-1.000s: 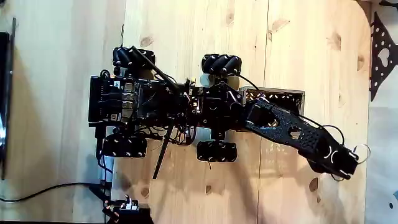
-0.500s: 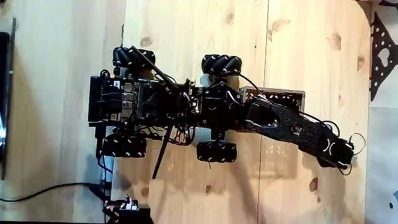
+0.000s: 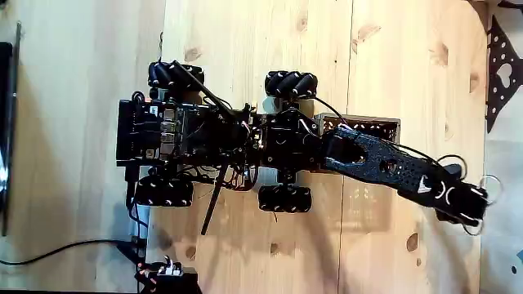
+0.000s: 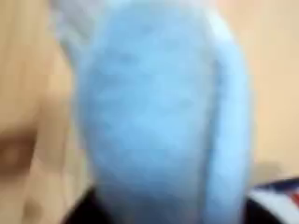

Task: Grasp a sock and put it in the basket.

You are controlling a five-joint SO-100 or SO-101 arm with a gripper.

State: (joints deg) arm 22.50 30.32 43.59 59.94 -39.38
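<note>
In the fixed view, going left to right: a dark flat object (image 3: 4, 135) lies along the left edge at 9 o'clock, and a black cable (image 3: 57, 249) runs across the table (image 3: 245, 49) at 7 o'clock. The wheeled robot base (image 3: 176, 135) sits left of centre, with wheels at its corners, one at 12 o'clock (image 3: 290, 84) and one just below centre (image 3: 284, 198). The basket (image 3: 372, 126), with dark walls and a wood-coloured rim, lies just right of the base at 3 o'clock, partly covered by the black arm (image 3: 384, 167), which stretches across it towards 4 o'clock. The pincer (image 3: 478, 204) hangs at the arm's far end near the right edge, past the basket and well apart from it. A black perforated plate (image 3: 498, 69) lies at 2 o'clock.

In the wrist view, a pale bluish-white soft mass, the sock (image 4: 154, 112), blurred, fills the middle from 12 to 6 o'clock right against the camera. It seems to sit in the pincer, but I cannot tell how far the pincer is parted or whether it grips the fabric.

Against the picture half a second ago, the arm is stretched further out to the right, and the pincer has moved closer to the right edge and slightly lower. Base and basket have not shifted.
</note>
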